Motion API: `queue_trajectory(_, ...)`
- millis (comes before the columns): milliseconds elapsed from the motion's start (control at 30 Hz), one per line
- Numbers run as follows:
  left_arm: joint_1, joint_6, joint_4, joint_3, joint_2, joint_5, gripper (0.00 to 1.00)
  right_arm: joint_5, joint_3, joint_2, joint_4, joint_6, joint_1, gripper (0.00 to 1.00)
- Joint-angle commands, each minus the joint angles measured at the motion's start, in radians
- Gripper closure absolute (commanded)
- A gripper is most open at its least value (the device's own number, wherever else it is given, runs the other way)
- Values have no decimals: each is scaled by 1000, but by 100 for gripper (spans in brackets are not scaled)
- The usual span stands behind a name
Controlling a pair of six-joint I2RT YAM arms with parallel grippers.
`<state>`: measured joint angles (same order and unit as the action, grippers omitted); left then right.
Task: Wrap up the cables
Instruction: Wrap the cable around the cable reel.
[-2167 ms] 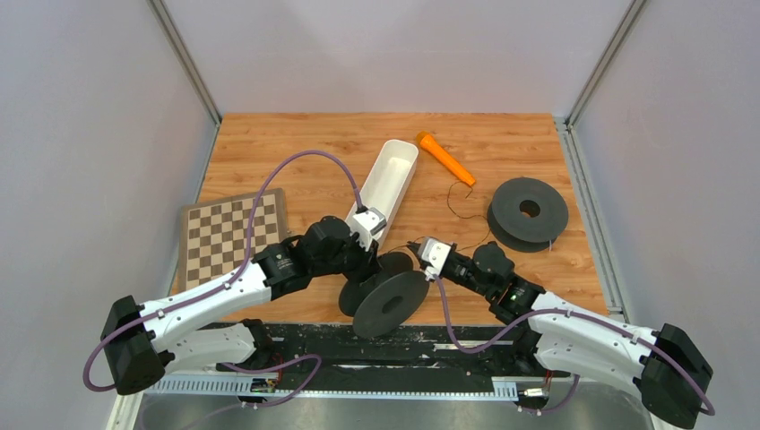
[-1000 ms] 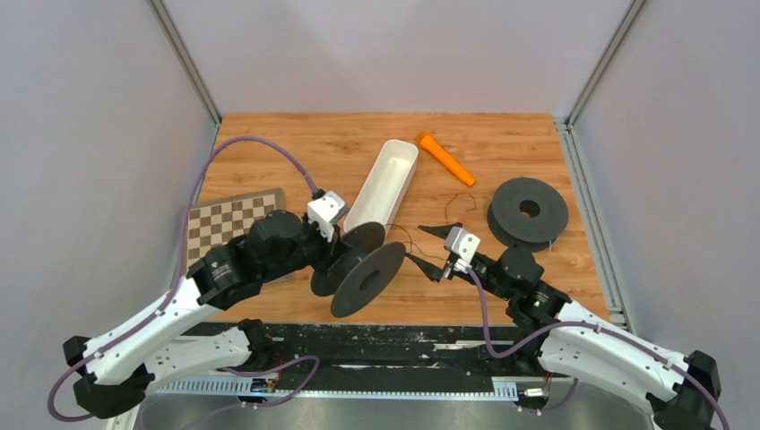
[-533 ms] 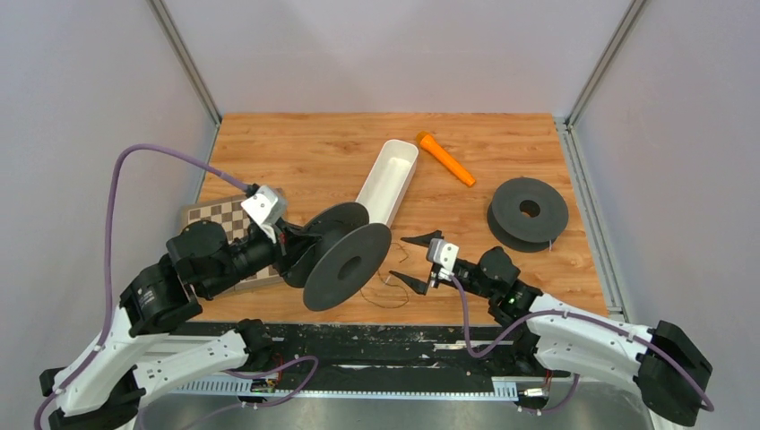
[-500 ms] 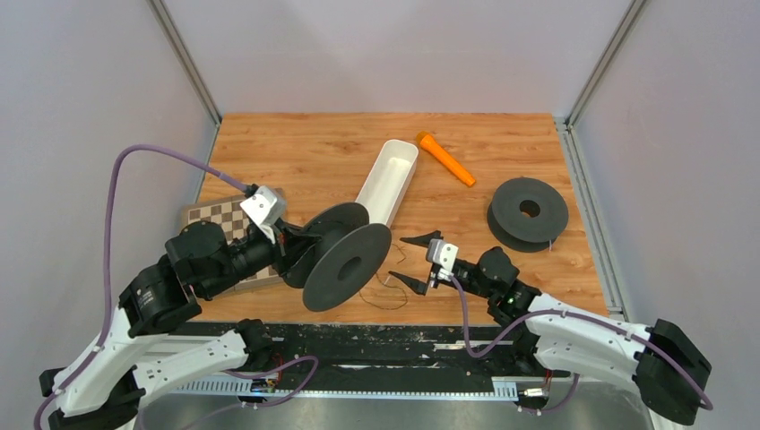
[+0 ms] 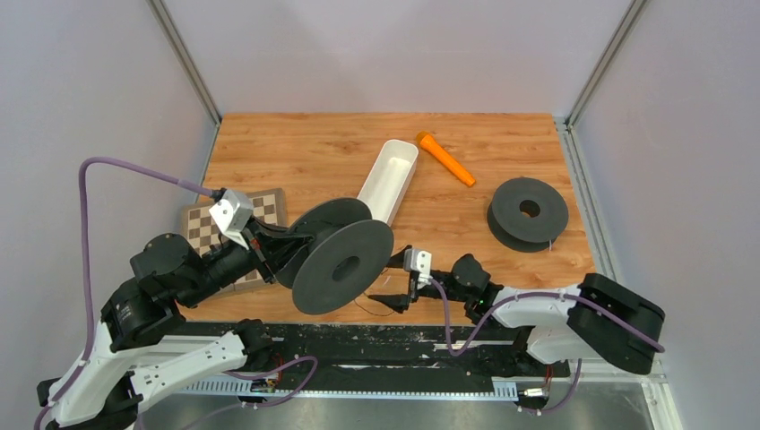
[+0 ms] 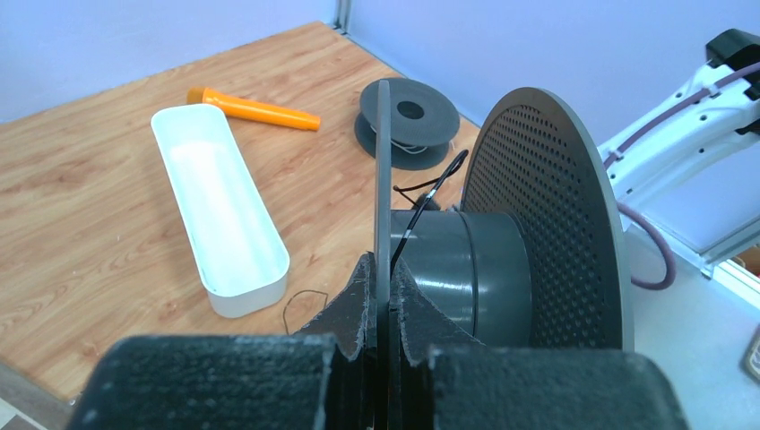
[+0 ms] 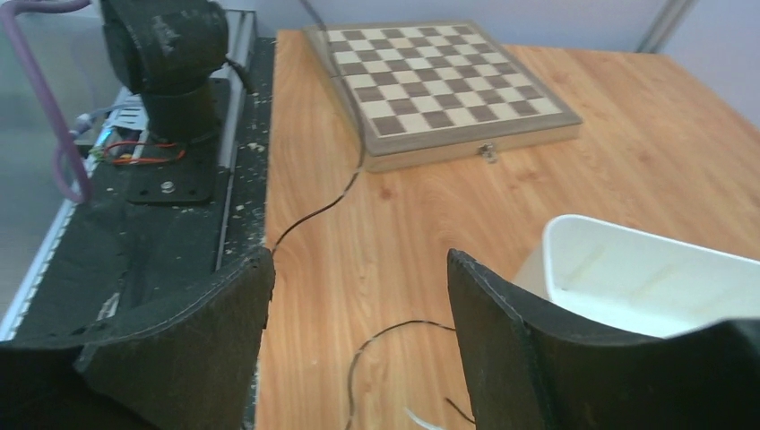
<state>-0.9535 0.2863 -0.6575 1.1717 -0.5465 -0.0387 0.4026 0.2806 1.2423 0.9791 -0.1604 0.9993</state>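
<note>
The left gripper (image 6: pixel 384 315) pinched the black spool (image 5: pixel 345 266) by its rim. The right gripper (image 7: pixel 358 273) hung wide open over the thin dark cable (image 7: pixel 394 328); grabbing it looked next.

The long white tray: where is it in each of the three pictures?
Top external: the white tray lies at centre, angled, just beyond the black spool.
Left wrist: left of centre, left of the spool.
Right wrist: lower right, one end only.
Shared landmark: the thin dark cable lying near the tray's near end.
</note>
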Motion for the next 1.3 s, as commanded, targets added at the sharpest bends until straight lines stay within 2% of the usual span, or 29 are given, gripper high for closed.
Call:
queue_trajectory(0, 0, 33, 136, 38, 4, -3, 100, 19, 28, 101, 165, 97, 51, 28)
queue_trajectory(367, 0, 34, 153, 40, -12, -51, 100, -28, 79, 378, 309, 244, 123, 31)
queue_trajectory(533, 0, 24, 171, 36, -19, -100, 100, -59, 89, 436, 297, 256, 163, 39)
queue_trajectory(567, 0, 22, 187, 26, -19, -113, 100, -74, 82, 436, 294, 257, 168, 47)
queue_trajectory(600, 0, 21, 199, 19, -18, -148, 100, -92, 73, 433, 290, 260, 174, 62)
queue_trajectory(633, 0, 19, 221, 3, -17, -174, 100, -126, 60, 421, 280, 264, 183, 82)
queue_trajectory(667, 0, 16, 229, -2, -17, -234, 100, -170, 41, 406, 271, 273, 189, 95)
queue_trajectory(700, 0, 13, 237, -7, -20, -264, 100, -207, 22, 387, 264, 279, 195, 100)
queue_trajectory(800, 0, -13, 243, 2, -39, -378, 100, -351, -42, 287, 202, 336, 206, 100)
queue_trajectory(933, 0, -43, 234, 39, -78, -423, 100, -547, -100, 115, 52, 391, 214, 100)
queue_trajectory(1067, 4, -39, 215, 70, -101, -476, 100, -572, -112, -25, -87, 385, 219, 100)
queue_trajectory(1267, 21, -22, 153, 166, -161, -524, 100, -601, -81, -41, -229, 384, 265, 100)
